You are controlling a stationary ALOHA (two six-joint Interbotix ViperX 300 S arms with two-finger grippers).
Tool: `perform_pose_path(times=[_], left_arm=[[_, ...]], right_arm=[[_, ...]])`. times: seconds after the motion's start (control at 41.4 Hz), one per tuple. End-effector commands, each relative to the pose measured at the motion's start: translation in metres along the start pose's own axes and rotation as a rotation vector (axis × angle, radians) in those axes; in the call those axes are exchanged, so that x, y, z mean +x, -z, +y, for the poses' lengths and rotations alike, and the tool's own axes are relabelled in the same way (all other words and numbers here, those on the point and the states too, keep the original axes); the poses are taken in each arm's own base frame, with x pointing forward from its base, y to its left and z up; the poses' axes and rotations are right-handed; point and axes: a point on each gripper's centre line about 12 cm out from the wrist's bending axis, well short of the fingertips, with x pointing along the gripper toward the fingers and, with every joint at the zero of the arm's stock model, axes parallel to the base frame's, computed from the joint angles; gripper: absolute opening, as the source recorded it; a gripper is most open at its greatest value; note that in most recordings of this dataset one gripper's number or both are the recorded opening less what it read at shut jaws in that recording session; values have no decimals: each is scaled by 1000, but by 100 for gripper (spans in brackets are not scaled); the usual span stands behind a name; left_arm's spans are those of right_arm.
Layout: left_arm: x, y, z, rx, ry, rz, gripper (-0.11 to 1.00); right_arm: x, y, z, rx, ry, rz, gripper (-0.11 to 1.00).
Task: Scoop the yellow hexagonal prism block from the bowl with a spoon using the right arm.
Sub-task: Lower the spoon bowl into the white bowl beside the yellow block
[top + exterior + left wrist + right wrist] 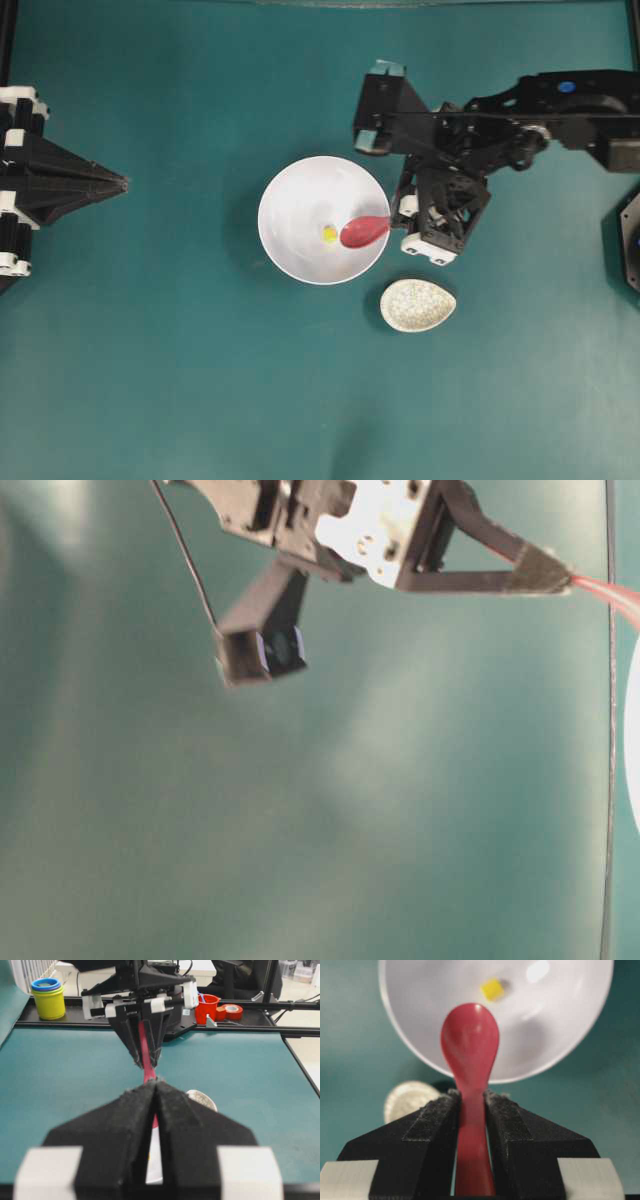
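Right gripper [471, 1105] clamped on the handle of the glossy pink-red soup spoon [470, 1045], head over the large round white bowl [290, 195], just beside the tiny yellow hexagonal block [329, 234] on the bowl floor. Left gripper [156, 1085] parked well left, jaws together, holding nothing. Speckled oval spoon rest [417, 305] beside bowl. No legible labels.

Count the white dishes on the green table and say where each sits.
2. The large white bowl sits mid-table, holding the yellow block. The small speckled dish lies just beside it, toward the overhead view's lower right. Nothing suggests hidden ones.
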Motion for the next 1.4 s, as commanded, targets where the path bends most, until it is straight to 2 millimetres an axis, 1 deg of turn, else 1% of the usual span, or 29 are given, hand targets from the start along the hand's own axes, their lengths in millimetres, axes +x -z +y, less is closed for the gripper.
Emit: perform_pose_path(times=[0.0,0.217,0.507,0.821,1.039,1.377], left_arm=[[3,-9,0,5,-1,-21,0],[3,-8,0,5,-1,-20,0],[3,-8,0,5,1,-20,0],[2,-9,0,5,1,-25,0],[2,-9,0,5,-1,-18,0],[1,-9,0,3,1,-15,0]], right_arm=[[-11,-12,2,-8,11,-22,22],[-9,-20,2,-10,19,-2,22],[3,-19,0,-5,25,35,22],[9,-21,-2,-5,31,35,22],[20,-22,-4,-3,34,37,22],[30,-29,-6,-2,38,16,22]])
